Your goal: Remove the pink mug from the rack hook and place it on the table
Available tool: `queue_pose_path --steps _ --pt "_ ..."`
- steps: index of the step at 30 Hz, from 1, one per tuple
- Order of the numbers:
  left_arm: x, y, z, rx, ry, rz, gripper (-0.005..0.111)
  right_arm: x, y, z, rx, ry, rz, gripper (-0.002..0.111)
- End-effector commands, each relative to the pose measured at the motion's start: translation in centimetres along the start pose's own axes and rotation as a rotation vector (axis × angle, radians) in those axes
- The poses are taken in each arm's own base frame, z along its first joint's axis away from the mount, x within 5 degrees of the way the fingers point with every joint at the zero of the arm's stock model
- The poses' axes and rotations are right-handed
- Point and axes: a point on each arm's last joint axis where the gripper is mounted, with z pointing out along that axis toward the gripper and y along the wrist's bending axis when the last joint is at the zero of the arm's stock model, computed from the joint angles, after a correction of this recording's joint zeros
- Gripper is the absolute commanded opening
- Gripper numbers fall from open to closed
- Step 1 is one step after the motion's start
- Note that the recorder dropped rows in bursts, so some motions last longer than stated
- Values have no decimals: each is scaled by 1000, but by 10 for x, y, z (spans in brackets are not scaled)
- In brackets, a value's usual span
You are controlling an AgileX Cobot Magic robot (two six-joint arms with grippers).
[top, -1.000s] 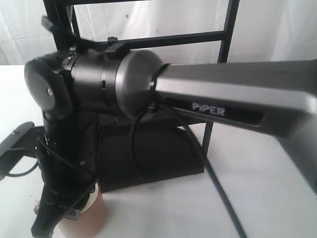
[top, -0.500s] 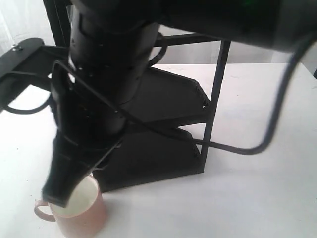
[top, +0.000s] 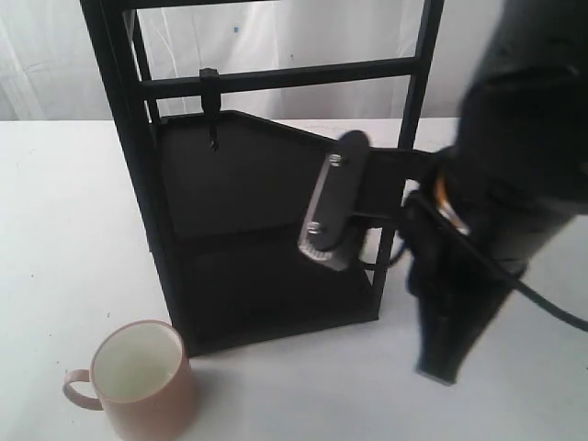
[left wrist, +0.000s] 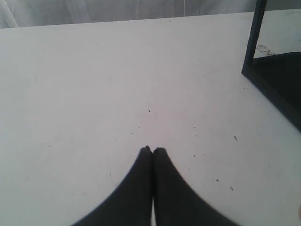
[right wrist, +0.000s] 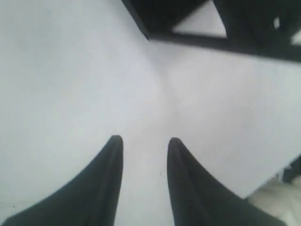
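moved: right gripper [right wrist: 143, 141] swung off right, spread apart
left gripper [left wrist: 153, 149]: pinched together
mugs: one pink mug [top: 138, 381], near left

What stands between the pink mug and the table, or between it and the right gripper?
Nothing visible. The pink mug stands upright on the table, off the bare rack hook. The right gripper is open, empty and apart from it; only bare table in front of the rack lies between them.
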Motion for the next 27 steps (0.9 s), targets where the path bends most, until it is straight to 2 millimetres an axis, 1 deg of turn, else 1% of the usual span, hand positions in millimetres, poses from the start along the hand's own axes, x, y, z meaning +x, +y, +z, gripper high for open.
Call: queue_pose_path --steps 1,3,4,5,6,7,8,9,10,12,13,16,19,21,23,25,27 --pt "1 -1 0 8 -4 -7 0 54 -28 16 279 118 190 31" --pt "1 -1 0 8 -4 -7 0 72 -46 19 477 138 312 30" --pt "1 -1 0 8 -4 -7 0 83 -57 21 575 154 393 28" --pt "1 -1 0 8 -4 -7 0 90 -66 21 650 148 476 25" --pt "1 -1 0 8 -4 -7 0 97 -74 21 696 151 564 21" --pt "1 -1 0 8 -4 -7 0 104 -83 21 739 139 675 13" --pt "1 -1 0 8 -4 -7 0 109 -90 24 745 107 745 7" --pt "1 -1 0 8 -4 -7 0 110 -96 27 731 44 805 0" --pt "1 -1 0 8 -4 -7 0 115 -104 33 708 -22 912 0" --pt "1 -1 0 8 -4 -7 0 118 -116 45 643 -122 1012 0" --pt "1 -1 0 8 -4 -7 0 123 -124 54 598 -163 1077 0" --pt "1 -1 0 8 -4 -7 0 140 -135 86 457 -148 1285 0" --pt "1 -1 0 8 -4 -7 0 155 -135 113 328 -55 1454 0" --pt "1 -1 0 8 -4 -7 0 155 -131 124 243 -25 1467 0" --pt "1 -1 0 8 -4 -7 0 150 -127 126 163 -19 1402 0" --pt "1 -1 0 8 -4 -7 0 142 -121 120 53 11 1266 0" --pt "1 -1 0 8 -4 -7 0 134 -116 103 -65 32 1115 0"
